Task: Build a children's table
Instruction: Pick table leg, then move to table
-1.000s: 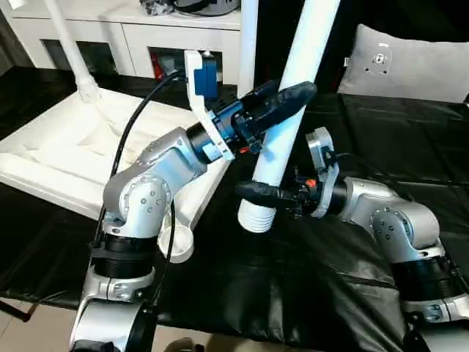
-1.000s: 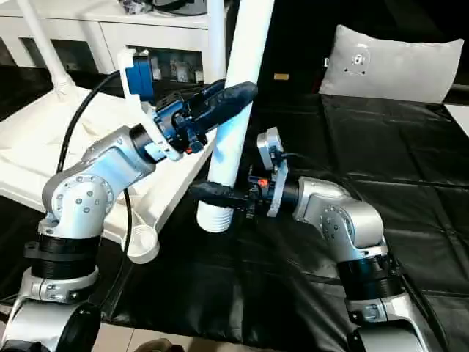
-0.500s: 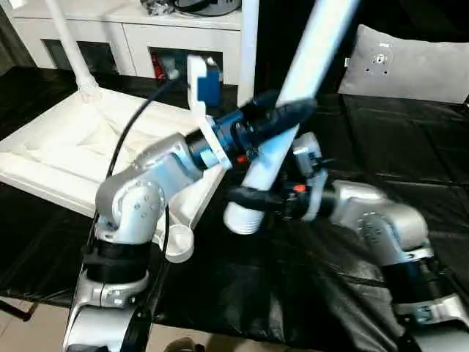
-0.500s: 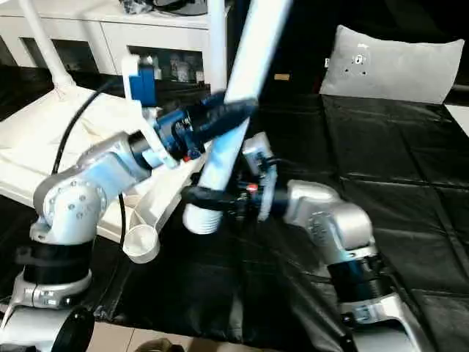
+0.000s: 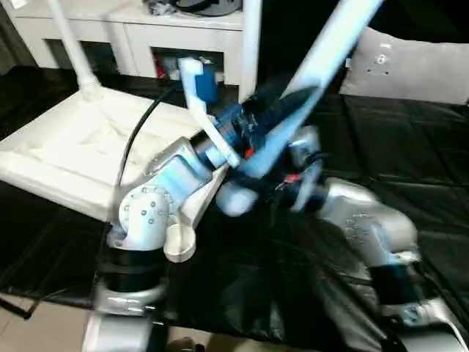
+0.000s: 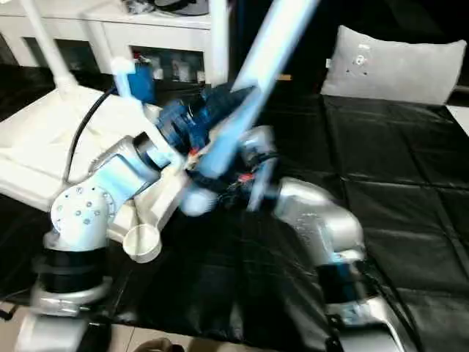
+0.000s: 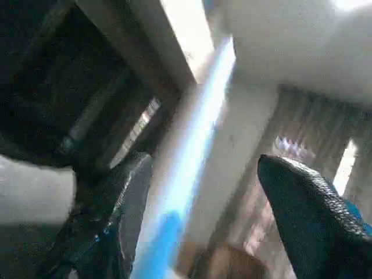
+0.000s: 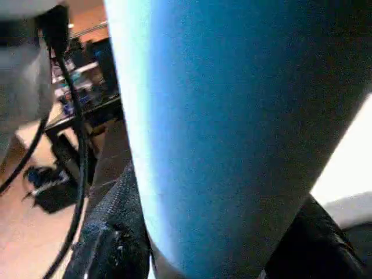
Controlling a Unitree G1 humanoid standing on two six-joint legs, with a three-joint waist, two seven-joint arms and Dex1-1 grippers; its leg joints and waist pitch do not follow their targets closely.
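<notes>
The children's table's white top (image 5: 66,147) lies upside down at the left. One white leg (image 5: 69,37) stands in its far corner socket. A second leg (image 5: 250,37) rises behind my left arm, its foot hidden. A third, loose leg (image 5: 322,59) leans steeply to the right, its ribbed lower end (image 5: 233,199) close to the top's right edge. My right gripper (image 5: 256,187) is shut on this leg near its lower end; in the right wrist view the leg (image 8: 221,116) sits between the fingers (image 8: 110,244). Higher up, my left gripper (image 5: 282,110) is open, its fingers (image 7: 308,215) standing apart around the leg (image 7: 186,174).
An open round corner socket (image 5: 178,246) of the top faces me at the near right corner. Black sheeting (image 5: 410,147) covers the work surface. A grey cushion (image 5: 407,66) lies at the back right, and a white cabinet (image 5: 132,29) stands behind the top.
The loose leg has tilted further right, and its lower end has swung left toward the table top. My left gripper's fingers have spread off the leg. The right arm has moved left with it.
</notes>
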